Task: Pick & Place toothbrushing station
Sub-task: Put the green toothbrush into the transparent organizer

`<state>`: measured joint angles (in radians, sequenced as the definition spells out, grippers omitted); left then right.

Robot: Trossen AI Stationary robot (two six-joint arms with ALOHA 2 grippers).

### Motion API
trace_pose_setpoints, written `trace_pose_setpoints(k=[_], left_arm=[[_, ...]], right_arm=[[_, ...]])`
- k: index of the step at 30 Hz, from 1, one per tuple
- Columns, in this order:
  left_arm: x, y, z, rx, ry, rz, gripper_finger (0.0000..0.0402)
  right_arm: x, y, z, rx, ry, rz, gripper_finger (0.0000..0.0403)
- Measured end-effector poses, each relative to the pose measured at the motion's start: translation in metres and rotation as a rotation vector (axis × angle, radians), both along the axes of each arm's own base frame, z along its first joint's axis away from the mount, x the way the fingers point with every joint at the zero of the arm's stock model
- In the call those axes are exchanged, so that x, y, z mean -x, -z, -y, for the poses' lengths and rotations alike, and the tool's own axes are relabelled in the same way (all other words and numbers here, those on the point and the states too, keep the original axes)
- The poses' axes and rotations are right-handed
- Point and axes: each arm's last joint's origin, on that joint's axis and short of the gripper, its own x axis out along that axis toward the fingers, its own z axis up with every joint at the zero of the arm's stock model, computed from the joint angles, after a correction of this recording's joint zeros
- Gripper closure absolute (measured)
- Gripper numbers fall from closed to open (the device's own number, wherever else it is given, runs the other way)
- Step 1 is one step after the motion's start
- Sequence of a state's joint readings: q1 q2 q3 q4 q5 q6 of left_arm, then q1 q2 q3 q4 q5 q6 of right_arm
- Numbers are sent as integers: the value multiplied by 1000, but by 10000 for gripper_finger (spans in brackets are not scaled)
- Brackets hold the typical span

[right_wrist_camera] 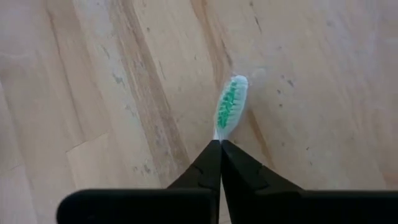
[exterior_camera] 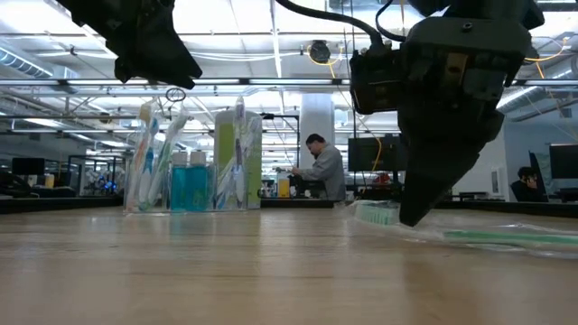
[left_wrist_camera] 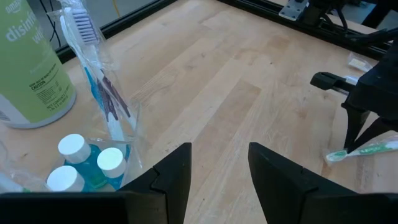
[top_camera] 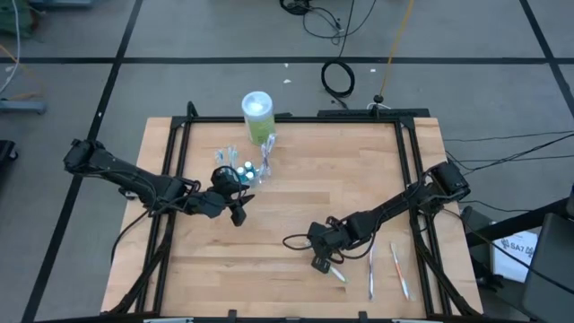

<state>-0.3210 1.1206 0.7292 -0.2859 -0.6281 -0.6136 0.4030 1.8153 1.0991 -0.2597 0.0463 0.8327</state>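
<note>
A clear cup (top_camera: 242,169) stands at the table's far left. It holds three small bottles of blue liquid and several wrapped toothbrushes (left_wrist_camera: 86,37), which stand upright in it. My left gripper (top_camera: 237,212) hovers open just on the near side of the cup (exterior_camera: 190,176), with nothing between its fingers (left_wrist_camera: 177,171). At the near right my right gripper (top_camera: 321,261) is shut on a toothbrush with green bristles (right_wrist_camera: 231,104). Two more toothbrushes (top_camera: 370,269) (top_camera: 400,271) lie flat on the table to its right. My right gripper pinches the green toothbrush between its two fingertips (right_wrist_camera: 211,158), at the neck (right_wrist_camera: 218,134) just behind the bristle head. The fingers come slanting down from above and lie across the brush. The brush lies low along the table, its handle (exterior_camera: 506,236) trailing toward the right.
A tall green wipes canister (top_camera: 257,117) stands just beyond the cup at the far edge. A black frame (top_camera: 287,117) runs around the table top. Bare wood (top_camera: 287,188) lies between the two arms. People sit at desks in the room behind (exterior_camera: 323,170).
</note>
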Motion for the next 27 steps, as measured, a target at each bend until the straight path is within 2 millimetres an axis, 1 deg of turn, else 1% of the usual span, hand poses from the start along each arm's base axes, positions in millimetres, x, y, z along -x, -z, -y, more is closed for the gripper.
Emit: trace_pose_setpoints(k=[6, 10, 13, 21, 27], left_arm=[[0, 0, 0, 1, 0, 1, 236], [0, 0, 0, 1, 0, 2, 236], [0, 0, 0, 2, 0, 3, 236], [0, 0, 0, -3, 5, 0, 236], [0, 0, 0, -3, 5, 0, 236]], right_arm=[[-1, -18, 11, 23, -28, 67, 402], [-3, -35, 23, 115, -20, 153, 402], [-6, -42, 34, 184, -23, 201, 402], [-26, -57, 61, 286, -86, 393, 403], [-39, -69, 87, 454, -62, 538, 403]])
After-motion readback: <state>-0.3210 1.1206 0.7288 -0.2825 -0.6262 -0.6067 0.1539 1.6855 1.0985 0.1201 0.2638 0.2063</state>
